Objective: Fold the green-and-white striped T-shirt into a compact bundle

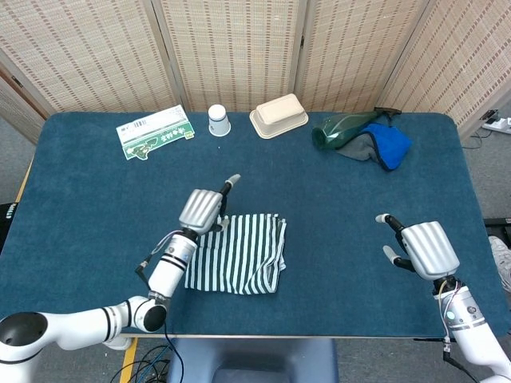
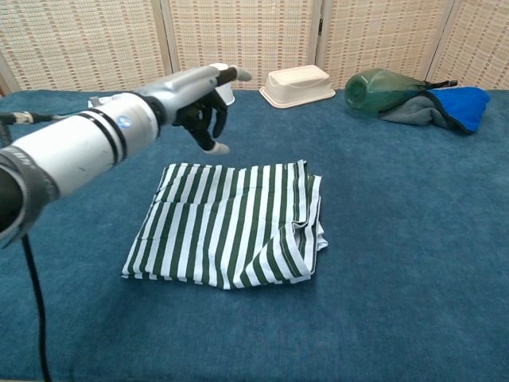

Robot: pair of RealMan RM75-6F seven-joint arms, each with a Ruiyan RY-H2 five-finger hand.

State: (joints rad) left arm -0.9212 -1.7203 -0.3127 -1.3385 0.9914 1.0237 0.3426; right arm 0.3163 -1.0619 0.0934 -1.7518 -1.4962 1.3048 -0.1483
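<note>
The green-and-white striped T-shirt (image 1: 239, 254) (image 2: 231, 223) lies folded into a flat rectangle on the blue table, with its layered edges bunched along its right side. My left hand (image 1: 201, 209) (image 2: 203, 99) hovers just above and beyond the shirt's far left corner. It holds nothing, with one finger stretched out and the others loosely bent. My right hand (image 1: 423, 249) hangs over the table's near right part, far from the shirt, with its fingers apart and nothing in it. The chest view does not show the right hand.
Along the far edge are a green-and-white packet (image 1: 155, 132) (image 2: 135, 103), a paper cup (image 1: 218, 120), a beige lidded container (image 1: 279, 116) (image 2: 298, 85), a green bottle (image 1: 343, 128) (image 2: 382, 89) and a blue-and-grey cloth (image 1: 387, 144) (image 2: 457, 105).
</note>
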